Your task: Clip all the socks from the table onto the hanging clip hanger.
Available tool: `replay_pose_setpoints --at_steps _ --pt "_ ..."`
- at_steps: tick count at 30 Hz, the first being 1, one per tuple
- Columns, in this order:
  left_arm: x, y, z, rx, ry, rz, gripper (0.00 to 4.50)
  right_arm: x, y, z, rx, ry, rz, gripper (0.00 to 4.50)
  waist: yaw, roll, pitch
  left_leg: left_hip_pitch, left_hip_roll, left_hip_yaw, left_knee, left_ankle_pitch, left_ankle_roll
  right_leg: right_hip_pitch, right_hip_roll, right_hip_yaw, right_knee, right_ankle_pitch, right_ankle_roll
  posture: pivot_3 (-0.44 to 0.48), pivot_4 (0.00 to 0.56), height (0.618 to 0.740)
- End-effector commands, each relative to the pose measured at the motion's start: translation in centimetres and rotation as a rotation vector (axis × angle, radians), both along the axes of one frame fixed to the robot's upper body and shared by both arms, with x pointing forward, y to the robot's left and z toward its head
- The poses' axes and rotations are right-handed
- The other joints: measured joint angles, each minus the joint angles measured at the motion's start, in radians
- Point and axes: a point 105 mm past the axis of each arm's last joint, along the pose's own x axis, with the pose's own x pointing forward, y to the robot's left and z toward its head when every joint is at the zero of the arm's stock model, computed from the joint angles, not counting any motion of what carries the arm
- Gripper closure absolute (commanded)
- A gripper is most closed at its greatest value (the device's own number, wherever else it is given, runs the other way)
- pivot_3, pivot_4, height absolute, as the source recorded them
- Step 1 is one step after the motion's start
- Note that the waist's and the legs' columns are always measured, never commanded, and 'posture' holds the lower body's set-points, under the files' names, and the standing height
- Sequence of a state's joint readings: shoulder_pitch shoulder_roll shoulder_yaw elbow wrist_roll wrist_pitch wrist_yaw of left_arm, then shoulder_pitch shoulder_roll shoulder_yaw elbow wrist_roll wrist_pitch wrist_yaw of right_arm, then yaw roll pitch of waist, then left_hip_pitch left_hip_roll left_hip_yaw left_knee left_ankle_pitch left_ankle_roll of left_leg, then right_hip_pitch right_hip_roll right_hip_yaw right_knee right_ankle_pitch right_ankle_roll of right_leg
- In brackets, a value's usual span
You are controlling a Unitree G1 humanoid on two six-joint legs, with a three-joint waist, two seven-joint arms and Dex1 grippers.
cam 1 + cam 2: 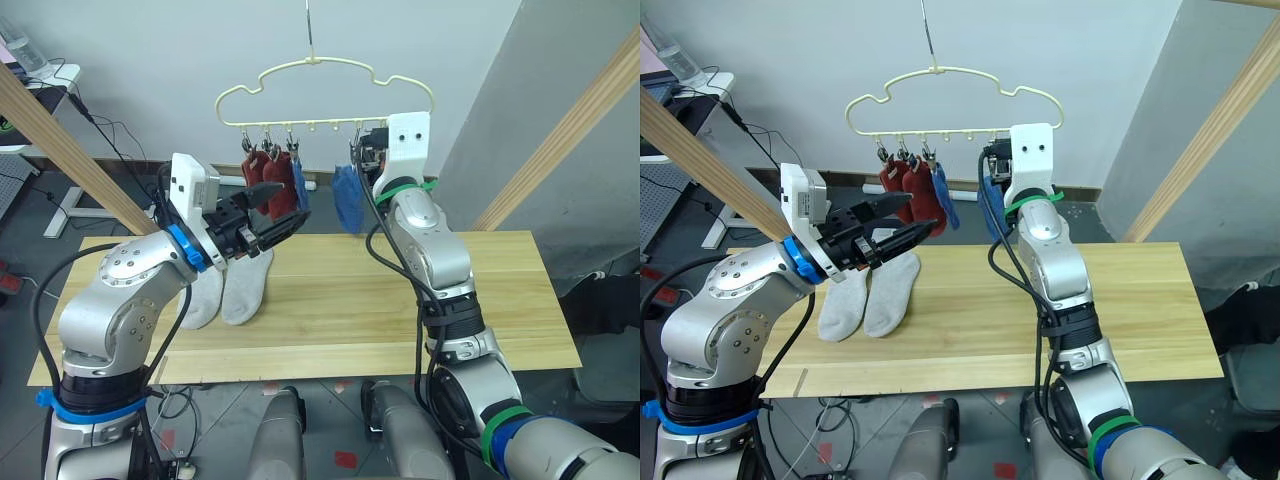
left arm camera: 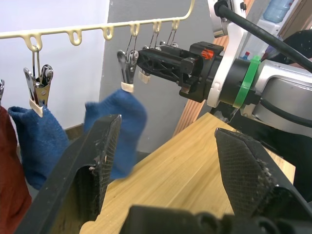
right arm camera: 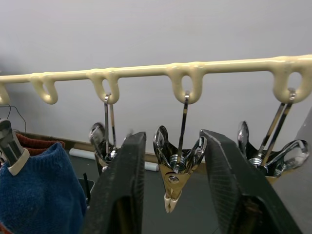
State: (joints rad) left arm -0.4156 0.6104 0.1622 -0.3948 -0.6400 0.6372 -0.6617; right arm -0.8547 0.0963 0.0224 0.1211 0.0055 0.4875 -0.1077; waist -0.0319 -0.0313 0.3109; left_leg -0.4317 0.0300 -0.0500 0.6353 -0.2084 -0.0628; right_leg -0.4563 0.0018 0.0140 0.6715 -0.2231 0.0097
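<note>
Four of the six socks already hang from the clip hanger [image 1: 325, 95]: two rust red socks [image 1: 270, 190] and one blue sock [image 1: 299, 180] at its left clips, and another blue sock [image 1: 349, 197] further along toward its right. The two light grey socks [image 1: 228, 285] lie side by side on the surface [image 1: 400, 300], below the hanger's left end.

The step in hand looks like the gap between socks. The right hand [image 3: 170, 195] is raised at the hanger's right end with its fingers apart around a free metal clip [image 3: 175, 170]; whether they touch it is hard to tell. The left hand [image 1: 270, 212] hovers just in front of the red socks, fingers apart and empty.

Next, the left hand most likely must drop to the grey pair, pinch one sock by its cuff and lift it to the clip the right hand is framing, which must be squeezed open.

The hanger is thin pale-yellow wire with a cloud-shaped outline and small loops carrying sprung steel clips. The socks are soft, limp knit; the surface is pale planks with visible grain.
</note>
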Motion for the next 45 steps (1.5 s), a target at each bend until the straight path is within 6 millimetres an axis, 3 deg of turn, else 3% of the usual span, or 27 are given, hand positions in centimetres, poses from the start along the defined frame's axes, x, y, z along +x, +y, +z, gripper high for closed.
replay_pose_setpoints --at_steps 1,14,27,31,34,45 --pt "-0.5 -0.2 0.9 0.000 -0.057 -0.006 1.08 -0.7 0.6 2.3 0.026 -0.081 0.025 2.60 0.000 0.000 0.000 0.000 0.000 0.000 0.000 0.000 0.000 0.000 0.000 0.000 0.000 0.000 0.000 0.039 0.318 0.740" --pt "-0.5 -0.2 0.7 -0.001 -0.060 -0.004 1.08 -1.4 2.0 2.9 0.102 -0.088 0.176 2.60 0.000 0.000 0.000 0.000 0.000 0.000 0.000 0.000 0.000 0.000 0.000 0.000 0.000 0.000 0.000 0.042 0.310 0.740" --pt "-0.5 -0.2 0.6 -0.003 -0.059 -0.003 1.08 -0.8 1.1 3.0 0.124 -0.083 0.150 2.60 0.000 0.000 0.000 0.000 0.000 0.000 0.000 0.000 0.000 0.000 0.000 0.000 0.000 0.000 0.000 0.042 0.313 0.740" --pt "-0.5 -0.2 0.6 -0.003 -0.057 -0.002 1.08 -0.8 0.9 3.0 0.130 -0.083 0.146 3.83 0.000 0.000 0.000 0.000 0.000 0.000 0.000 0.000 0.000 0.000 0.000 0.000 0.000 0.000 0.000 0.042 0.314 0.740" --pt "-0.4 -0.2 0.5 -0.003 -0.057 0.000 1.08 -0.8 0.9 2.9 0.126 -0.078 0.143 4.47 0.000 0.000 0.000 0.000 0.000 0.000 0.000 0.000 0.000 0.000 0.000 0.000 0.000 0.000 0.000 0.043 0.315 0.740" --pt "-0.3 -0.3 0.5 0.000 -0.053 0.001 1.08 -0.8 0.4 2.7 0.107 -0.071 0.152 4.47 0.000 0.000 0.000 0.000 0.000 0.000 0.000 0.000 0.000 0.000 0.000 0.000 0.000 0.000 0.000 0.037 0.318 0.740"
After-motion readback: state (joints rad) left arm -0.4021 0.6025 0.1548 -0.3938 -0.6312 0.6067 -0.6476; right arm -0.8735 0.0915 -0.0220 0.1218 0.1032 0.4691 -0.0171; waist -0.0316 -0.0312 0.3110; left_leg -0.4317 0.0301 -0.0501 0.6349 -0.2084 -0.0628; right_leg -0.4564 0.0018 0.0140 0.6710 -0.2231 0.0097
